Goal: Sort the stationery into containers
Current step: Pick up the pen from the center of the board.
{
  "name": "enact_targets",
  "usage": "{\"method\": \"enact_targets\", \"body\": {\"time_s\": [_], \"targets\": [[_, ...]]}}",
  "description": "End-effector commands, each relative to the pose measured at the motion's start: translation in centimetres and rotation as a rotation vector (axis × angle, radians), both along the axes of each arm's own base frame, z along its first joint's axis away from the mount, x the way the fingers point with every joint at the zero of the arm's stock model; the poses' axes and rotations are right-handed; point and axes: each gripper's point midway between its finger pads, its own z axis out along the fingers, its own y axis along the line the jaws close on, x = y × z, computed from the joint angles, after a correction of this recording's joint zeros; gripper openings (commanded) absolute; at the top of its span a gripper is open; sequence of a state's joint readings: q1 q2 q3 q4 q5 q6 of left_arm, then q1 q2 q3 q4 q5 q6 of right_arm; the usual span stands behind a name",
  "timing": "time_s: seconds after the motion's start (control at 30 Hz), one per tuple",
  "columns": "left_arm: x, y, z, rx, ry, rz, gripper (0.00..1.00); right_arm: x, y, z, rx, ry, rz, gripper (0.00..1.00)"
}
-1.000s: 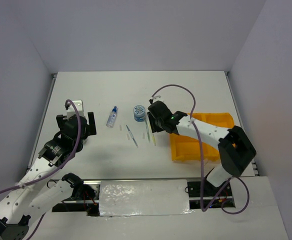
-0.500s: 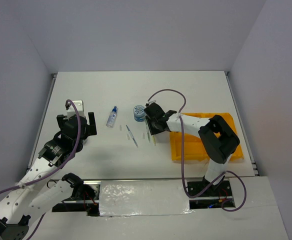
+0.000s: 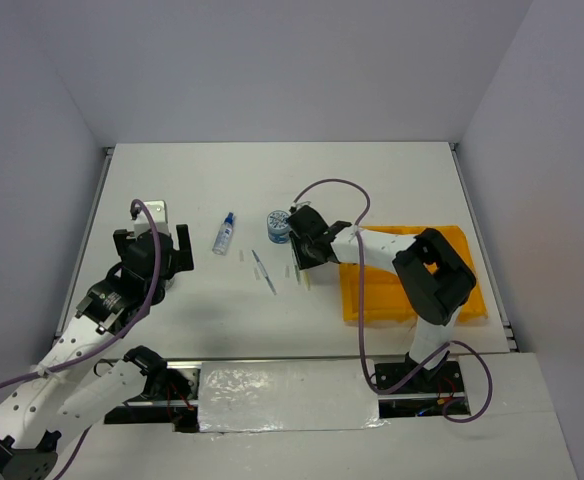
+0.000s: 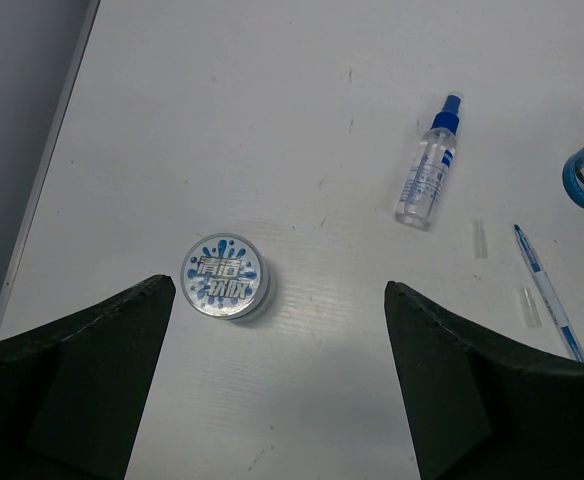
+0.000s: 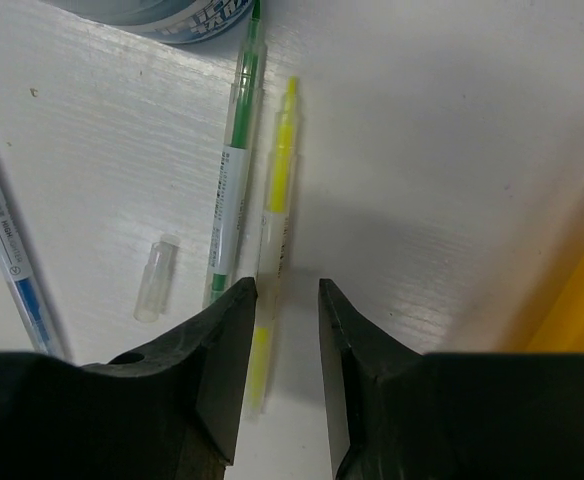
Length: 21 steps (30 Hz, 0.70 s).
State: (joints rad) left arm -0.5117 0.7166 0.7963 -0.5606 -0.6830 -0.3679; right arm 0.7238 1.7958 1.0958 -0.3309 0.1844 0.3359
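Reaching further left than a second ago, the right gripper (image 5: 287, 290) now straddles the yellow pen (image 5: 277, 235), jaws narrowly apart, one on either side, not visibly pinching it. That pen lies in the middle of the bench (image 3: 372, 180) just beside a green pen (image 5: 230, 190), left of the orange tray (image 3: 412, 290) by the right edge. Toward the left edge, the left gripper (image 4: 279, 290) hangs with jaws spread wide over a round pot (image 4: 226, 277); a spray bottle (image 4: 428, 175) lies farther in.

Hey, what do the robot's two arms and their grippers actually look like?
The left arm and right arm have white shells with bulky black joints, and a thin purple cable loops along each. The left gripper and right gripper have matte black, wedge-shaped fingers.
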Motion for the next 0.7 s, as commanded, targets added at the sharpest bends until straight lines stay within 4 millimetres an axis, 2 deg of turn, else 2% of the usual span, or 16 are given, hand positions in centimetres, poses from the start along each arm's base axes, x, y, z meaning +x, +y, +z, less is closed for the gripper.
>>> {"method": "enact_targets", "body": {"time_s": [0.0,0.07,0.23,0.33,0.4,0.5,0.53,0.57,0.6,0.63,0.67], "targets": [[0.4,-0.1,1.4,-0.016,-0.048,-0.004,0.99,0.6,0.5,-0.1,0.017,-0.011,-0.015,0.39],[0.4,-0.1,1.4,-0.015,-0.047,-0.004,0.99,0.7,0.6,0.2,0.025,-0.012,-0.012,0.38],[0.4,-0.1,1.4,-0.017,-0.048,-0.003,0.99,0.4,0.4,-0.8,0.002,0.021,-0.017,0.37],[0.5,-0.1,1.4,-0.018,-0.049,-0.003,1.00,0.0,-0.2,-1.7,-0.028,0.042,-0.037,0.28],[0.5,-0.4,1.3,-0.023,-0.045,-0.014,0.99,-0.2,-0.7,-2.0,-0.041,0.054,-0.060,0.26],[1.0,-1.6,0.7,-0.050,-0.021,-0.060,0.99,-0.8,-1.0,-2.2,-0.038,0.063,-0.078,0.15],[1.2,-2.1,0.8,-0.075,-0.019,-0.073,0.99,-0.9,-1.3,-2.0,-0.038,0.059,-0.083,0.06],[1.4,-3.2,0.4,-0.101,0.008,-0.116,0.99,-0.9,-1.3,-1.7,-0.033,0.051,-0.092,0.01],[1.4,-3.8,0.3,-0.121,0.020,-0.132,0.99,-0.8,-1.6,-1.4,-0.035,0.045,-0.100,0.00],[1.6,-4.5,0.7,-0.170,0.022,-0.127,0.99,-0.7,-1.6,-0.2,-0.019,0.021,-0.102,0.00],[2.0,-5.3,-0.1,-0.198,0.057,-0.131,0.99,-0.6,-1.6,0.6,-0.006,0.005,-0.104,0.00]]}}
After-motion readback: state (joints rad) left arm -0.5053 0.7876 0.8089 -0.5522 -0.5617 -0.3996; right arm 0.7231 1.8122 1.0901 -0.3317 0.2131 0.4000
